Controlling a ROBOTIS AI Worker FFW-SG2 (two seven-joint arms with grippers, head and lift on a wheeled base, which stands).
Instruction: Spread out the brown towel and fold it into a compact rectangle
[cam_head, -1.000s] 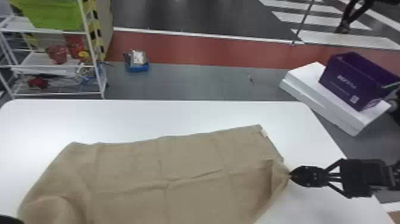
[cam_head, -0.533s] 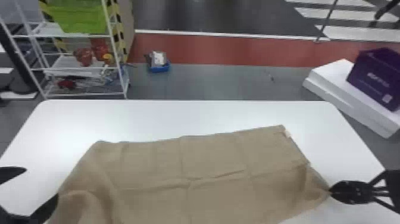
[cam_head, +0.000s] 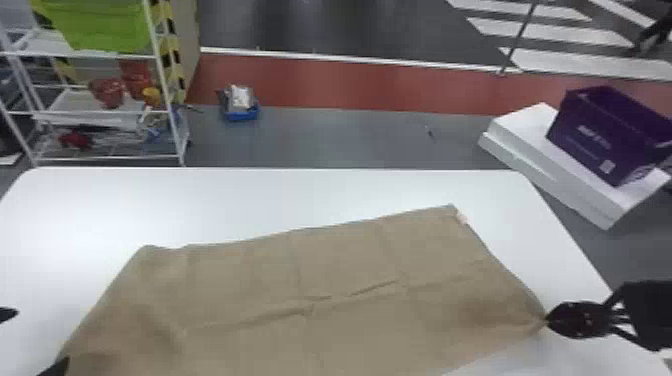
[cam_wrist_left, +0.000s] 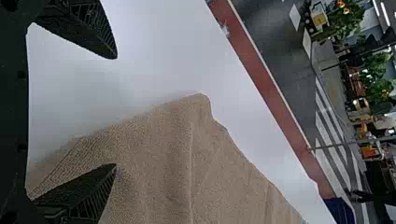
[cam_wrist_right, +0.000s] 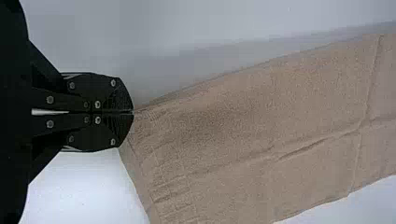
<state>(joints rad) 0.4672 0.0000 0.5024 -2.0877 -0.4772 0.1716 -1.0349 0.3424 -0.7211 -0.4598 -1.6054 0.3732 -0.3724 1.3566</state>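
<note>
Brown towel (cam_head: 350, 270): spread across the lower middle of the head view, on the white table (cam_head: 280, 195), its upper edge sloping up toward the right; a small pale tag (cam_head: 461, 217) sits by its upper right corner.
Creases: one long wrinkle runs across the middle of the cloth, with fainter lines crossing it (rather like old fold marks).
Right gripper (cam_head: 547, 321): at the lower right of the head view, fingers together, clamped on the towel's right-hand corner, the cloth gathered to a point at the tips.
Left gripper (cam_head: 37, 341): at the lower left edge, fingers wide apart; one is over bare tabletop, the other over the towel. Whether that second finger touches the cloth, I can't tell.
Shelf rack (cam_head: 171, 112): upper left, white, with a green bin (cam_head: 100, 27) on it.
Blue tray (cam_head: 242, 115): on the floor, just right of the rack.
Purple box (cam_head: 595, 130): upper right, on a white slab (cam_head: 527, 125).
</note>
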